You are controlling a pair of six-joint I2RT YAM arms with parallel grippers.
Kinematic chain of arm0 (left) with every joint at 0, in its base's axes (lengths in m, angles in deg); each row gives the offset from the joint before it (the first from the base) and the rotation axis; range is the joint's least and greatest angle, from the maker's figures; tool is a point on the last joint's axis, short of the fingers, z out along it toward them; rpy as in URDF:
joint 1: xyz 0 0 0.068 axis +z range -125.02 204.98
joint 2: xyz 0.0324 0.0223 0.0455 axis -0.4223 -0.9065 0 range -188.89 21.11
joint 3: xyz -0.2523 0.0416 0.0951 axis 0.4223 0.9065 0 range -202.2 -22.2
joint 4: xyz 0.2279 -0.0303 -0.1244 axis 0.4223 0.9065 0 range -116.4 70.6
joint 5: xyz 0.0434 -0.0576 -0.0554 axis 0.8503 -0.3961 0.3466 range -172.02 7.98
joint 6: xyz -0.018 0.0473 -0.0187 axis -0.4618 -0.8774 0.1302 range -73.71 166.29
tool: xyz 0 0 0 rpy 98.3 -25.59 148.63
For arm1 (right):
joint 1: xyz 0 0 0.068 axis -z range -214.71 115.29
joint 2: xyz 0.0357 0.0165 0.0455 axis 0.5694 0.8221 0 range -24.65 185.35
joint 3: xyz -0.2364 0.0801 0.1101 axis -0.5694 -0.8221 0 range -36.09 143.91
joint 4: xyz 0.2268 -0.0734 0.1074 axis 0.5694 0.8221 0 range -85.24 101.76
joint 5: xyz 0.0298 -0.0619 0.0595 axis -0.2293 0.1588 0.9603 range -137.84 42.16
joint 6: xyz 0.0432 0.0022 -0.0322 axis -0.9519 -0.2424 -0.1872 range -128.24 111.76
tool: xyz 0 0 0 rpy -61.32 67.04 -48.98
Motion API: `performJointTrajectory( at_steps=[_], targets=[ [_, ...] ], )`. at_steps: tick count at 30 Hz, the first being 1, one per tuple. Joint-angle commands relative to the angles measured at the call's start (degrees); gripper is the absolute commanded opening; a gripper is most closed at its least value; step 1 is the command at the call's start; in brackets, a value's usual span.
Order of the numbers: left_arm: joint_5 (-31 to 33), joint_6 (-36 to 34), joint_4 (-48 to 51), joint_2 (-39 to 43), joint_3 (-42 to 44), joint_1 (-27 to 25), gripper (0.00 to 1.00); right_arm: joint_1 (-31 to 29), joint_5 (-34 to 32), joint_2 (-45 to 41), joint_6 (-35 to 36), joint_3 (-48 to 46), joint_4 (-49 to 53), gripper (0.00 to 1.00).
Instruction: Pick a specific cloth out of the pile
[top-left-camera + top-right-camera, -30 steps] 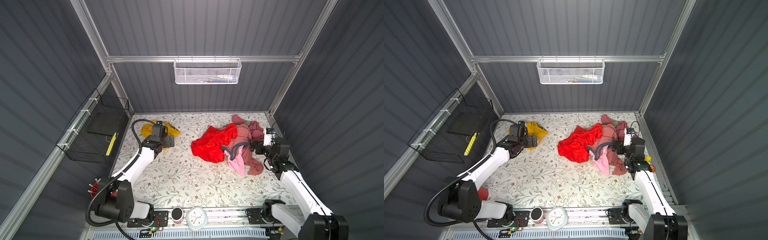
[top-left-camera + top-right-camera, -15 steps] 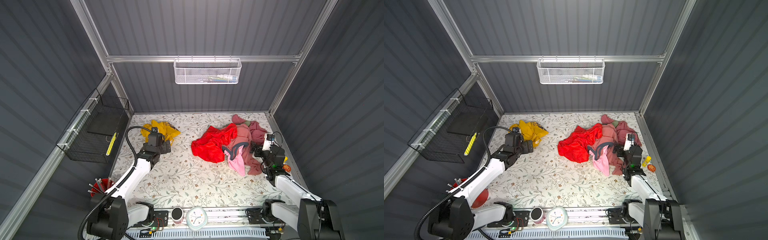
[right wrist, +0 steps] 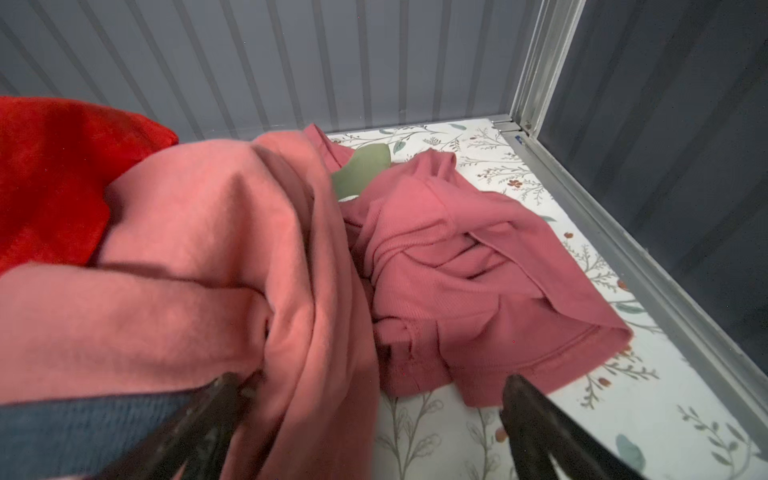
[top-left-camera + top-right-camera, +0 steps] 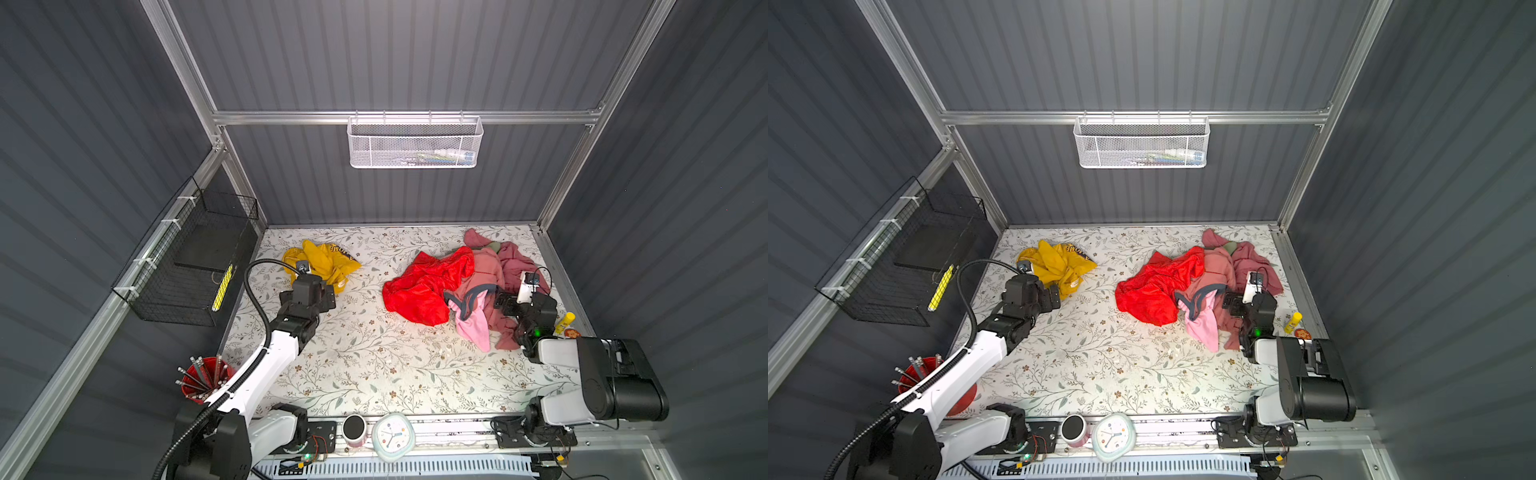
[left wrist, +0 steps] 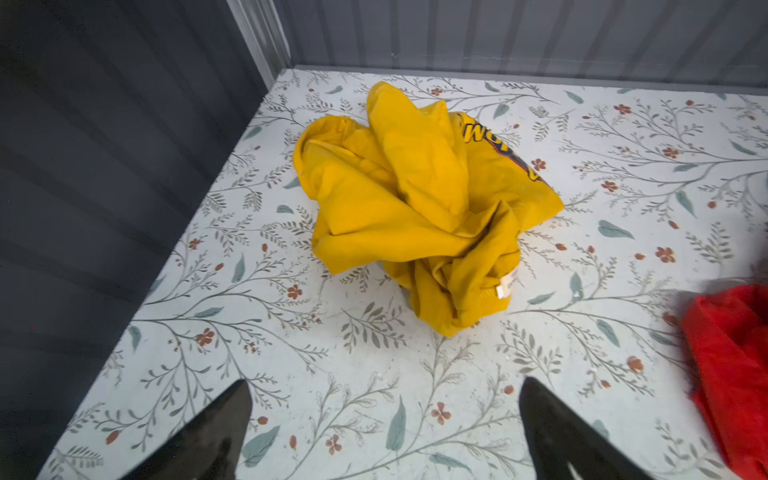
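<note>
**Cloth and surroundings.** The mustard-yellow cloth (image 5: 415, 208) lies crumpled and alone on the desk (image 4: 374, 361), near the far left corner, with its lettered band showing on the far side. It sits close to the desk's left edge and to the back wall (image 5: 519, 37); the left wrist view shows a margin of bare desk on both sides. A broad strip of open desk separates it from the pile (image 4: 494, 274), whose shiny red garment (image 4: 419, 291) forms the side nearest the cloth.

**Pincers.** My left pincer (image 5: 384, 386) is spread wide and empty. Its fingertips stand over bare desk on the near side of the cloth, apart from it, and the cloth lies straight ahead of the gap. My right pincer (image 3: 370, 380) is likewise spread, at the pile's near right flank. One finger rests at the folds of a rose garment (image 3: 208, 249), the other over bare desk beside the right edge rail (image 3: 623, 249).
</note>
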Motion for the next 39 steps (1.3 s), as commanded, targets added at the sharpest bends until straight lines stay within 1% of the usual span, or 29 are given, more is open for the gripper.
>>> performJointTrajectory(
  at_steps=[1, 2, 3, 4, 6, 8, 10, 12, 14, 16, 19, 21, 23, 27, 28, 29, 31, 33, 36, 39],
  targets=[
    [9.59, -5.3, -8.34, -0.78, 4.43, 0.02, 1.0, 0.36, 1.16, 0.13, 0.15, 1.3, -1.02, 0.99],
    [10.36, -7.38, -11.83, -1.66, 5.79, 0.02, 1.0, 0.36, 1.18, 0.63, 0.07, 0.82, -2.93, 0.99],
    [9.41, -10.11, -16.51, -2.69, 7.65, 0.06, 1.0, 0.33, 1.19, 0.33, 0.14, 0.96, -2.0, 0.99],
    [9.04, -11.39, -20.95, -3.99, 9.08, 0.11, 1.0, 0.31, 1.15, -0.07, 0.15, 1.33, -0.79, 0.99],
    [8.57, -11.42, -27.4, -7.04, 10.7, 0.43, 1.0, 0.36, 1.1, 0.43, 0.15, 0.97, -2.27, 0.99],
    [7.28, -10.9, -35.4, -9.92, 12.83, 0.89, 1.0, 0.35, 1.17, 0.21, 0.15, 1.12, -1.61, 0.99],
    [3.13, -11.16, -46.27, -12.28, 16.32, 2.4, 1.0, 0.36, 1.19, 0.36, 0.15, 1.04, -2.1, 0.99],
    [-0.96, -9.5, -54.09, -14.12, 19.32, 4.91, 1.0, 0.37, 1.17, 0.22, 0.15, 0.97, -1.84, 0.99],
    [-4.77, -8.13, -57.98, -16.21, 20.89, 7.65, 1.0, 0.39, 1.14, 0.37, 0.12, 0.98, -1.96, 0.99],
    [-9.88, -7.64, -62.04, -19.16, 22.04, 10.35, 1.0, 0.36, 1.2, 0.28, 0.09, 1.0, -1.88, 0.99],
    [-15.42, -7.69, -67.77, -22.99, 22.56, 13.06, 1.0, 0.4, 1.2, 0.36, 0.09, 1.02, -1.96, 0.99],
    [-19.71, -7.69, -69.13, -25.52, 21.87, 14.69, 1.0, 0.38, 1.21, 0.39, 0.14, 1.04, -1.93, 0.99],
    [-22.64, -7.93, -70.85, -28.21, 21.39, 15.38, 1.0, 0.4, 1.21, 0.36, 0.13, 1.03, -1.88, 0.99],
    [-24.49, -7.98, -77.58, -34.3, 21.27, 15.68, 1.0, 0.44, 1.21, 0.32, 0.09, 1.05, -1.88, 0.99],
    [-25.85, -7.79, -74.81, -33.61, 20.2, 16.26, 1.0, 0.42, 1.23, 0.32, 0.14, 1.04, -1.88, 0.99],
    [-26.74, -7.63, -69.55, -32.84, 18.32, 16.85, 1.0, 0.38, 1.2, 0.32, 0.07, 1.0, -1.89, 0.99],
    [-29.52, -9.2, -61.51, -33.92, 13.18, 16.98, 1.0, 0.45, 1.25, 0.34, 0.06, 1.09, -1.9, 0.99],
    [-28.3, -10.91, -57.23, -33.6, 11.35, 15.35, 1.0, 0.4, 1.19, 0.32, 0.06, 1.13, -1.88, 0.99],
    [-28.08, -10.83, -59.01, -34.1, 11.7, 15.31, 1.0, 0.43, 1.25, 0.38, 0.06, 1.11, -1.88, 0.99],
    [-27.85, -10.92, -58.05, -33.88, 11.54, 15.23, 1.0, 0.44, 1.23, 0.34, 0.06, 0.98, -1.88, 0.99]
  ],
)
